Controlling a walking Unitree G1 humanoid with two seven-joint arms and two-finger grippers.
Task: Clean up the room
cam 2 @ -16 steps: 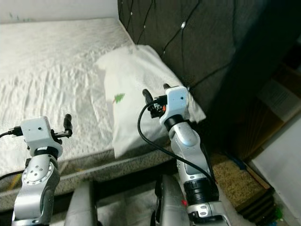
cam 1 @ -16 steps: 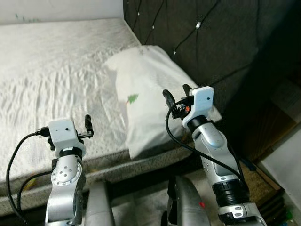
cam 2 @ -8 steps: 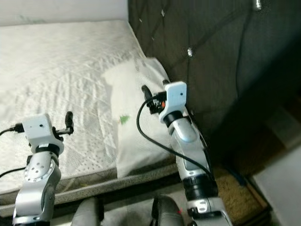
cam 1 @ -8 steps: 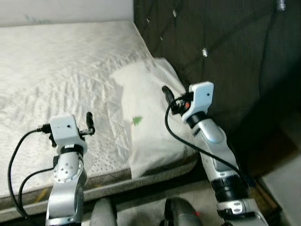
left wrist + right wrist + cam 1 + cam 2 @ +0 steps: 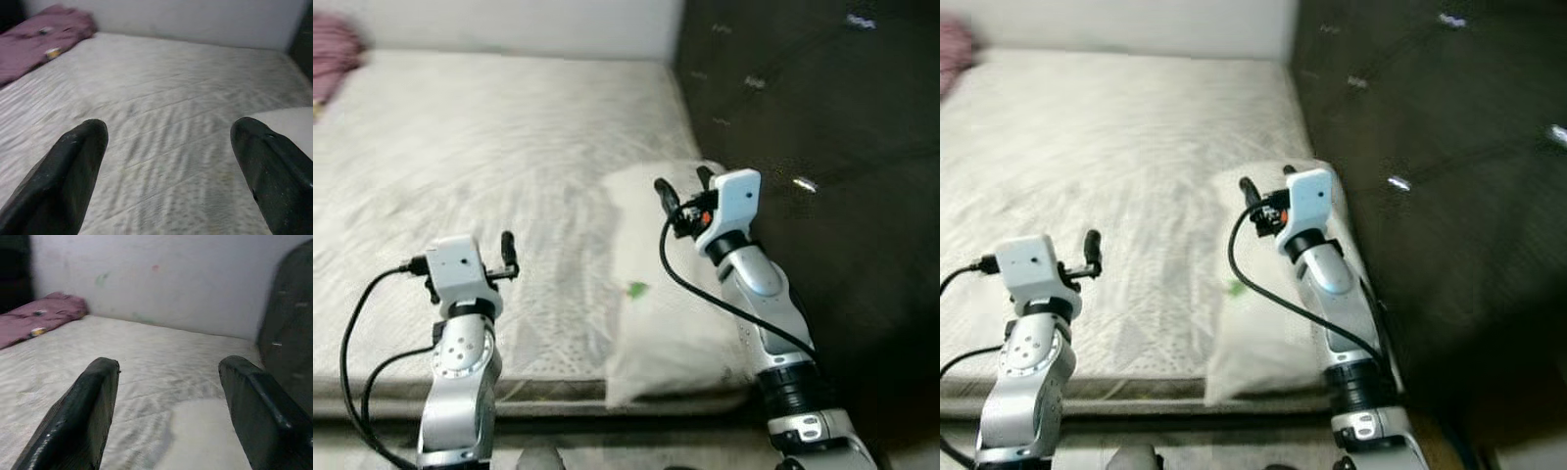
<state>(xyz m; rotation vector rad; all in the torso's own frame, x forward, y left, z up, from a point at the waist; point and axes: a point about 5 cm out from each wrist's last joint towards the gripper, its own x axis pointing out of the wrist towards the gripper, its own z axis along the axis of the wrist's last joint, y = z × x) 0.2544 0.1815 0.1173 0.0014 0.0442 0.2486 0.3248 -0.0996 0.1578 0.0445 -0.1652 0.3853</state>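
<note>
A white pillow [image 5: 671, 304] with a small green mark lies on the white mattress [image 5: 489, 147], against the dark headboard. A crumpled purple cloth [image 5: 44, 44] lies at the far corner of the bed by the wall, and also shows as purple cloth [image 5: 333, 54] in the left eye view. My right gripper [image 5: 682, 188] is raised above the pillow's far end, open, with nothing between its fingers [image 5: 98, 396]. Over the mattress's near edge, left of the pillow, my left gripper [image 5: 168, 134] is also open and holds nothing.
A dark tufted headboard [image 5: 803, 117] runs along the right of the bed. A pale wall [image 5: 156, 279] stands behind the bed's far side. The mattress's front edge [image 5: 548, 392] is just below both arms. Black cables hang from both wrists.
The whole picture has shifted: the camera now takes in more of the bed and the purple cloth, and the floor at right has dropped out. Both arms have risen higher.
</note>
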